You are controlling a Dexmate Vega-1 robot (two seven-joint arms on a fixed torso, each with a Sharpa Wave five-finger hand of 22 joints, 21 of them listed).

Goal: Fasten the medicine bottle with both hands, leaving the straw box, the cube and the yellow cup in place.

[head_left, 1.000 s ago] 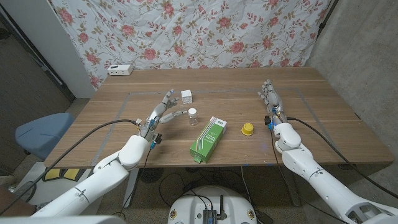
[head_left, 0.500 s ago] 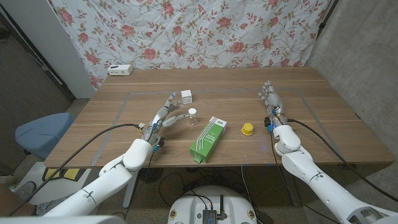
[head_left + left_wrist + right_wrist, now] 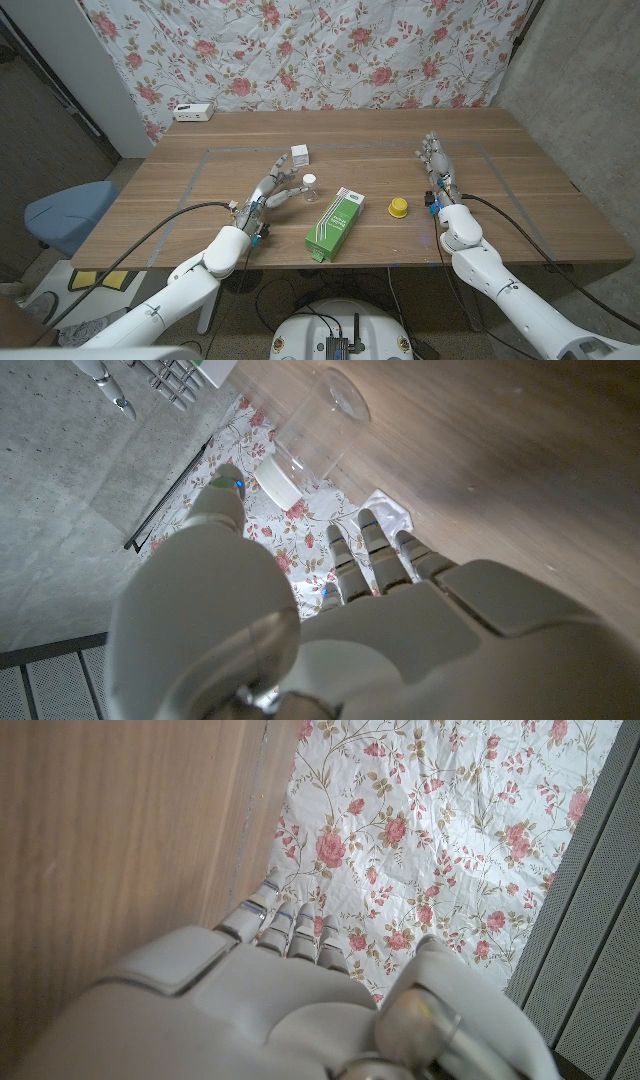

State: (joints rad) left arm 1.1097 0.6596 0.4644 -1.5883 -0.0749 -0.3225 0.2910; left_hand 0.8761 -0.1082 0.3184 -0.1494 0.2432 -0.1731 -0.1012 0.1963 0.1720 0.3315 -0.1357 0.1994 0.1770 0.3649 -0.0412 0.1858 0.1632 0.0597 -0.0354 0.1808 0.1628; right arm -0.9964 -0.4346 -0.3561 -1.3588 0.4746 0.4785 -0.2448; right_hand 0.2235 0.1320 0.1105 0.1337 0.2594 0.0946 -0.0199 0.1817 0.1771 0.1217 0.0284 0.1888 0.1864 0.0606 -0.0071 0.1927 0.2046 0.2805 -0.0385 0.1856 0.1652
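One small clear plastic medicine bottle with a white cap [image 3: 310, 187] stands near the table's middle, at 3 o'clock from the left hand [image 3: 272, 186], whose spread fingers hold nothing. One green straw box [image 3: 334, 222], one white cube [image 3: 299, 153], one yellow cup [image 3: 398, 207]. The right hand [image 3: 437, 163] is empty, fingers straight; the bottle's thread is too small to read.

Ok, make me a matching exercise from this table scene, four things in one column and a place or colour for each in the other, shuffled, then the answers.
Things:
1. medicine bottle
2. straw box
3. yellow cup
4. cube

Descriptions:
A. green, lying flat near the table's front edge
B. white, farthest back of the four
C. clear, upright, just off the left hand's fingertips
D. small, between the green box and the right hand

Pairs: 1-C, 2-A, 3-D, 4-B
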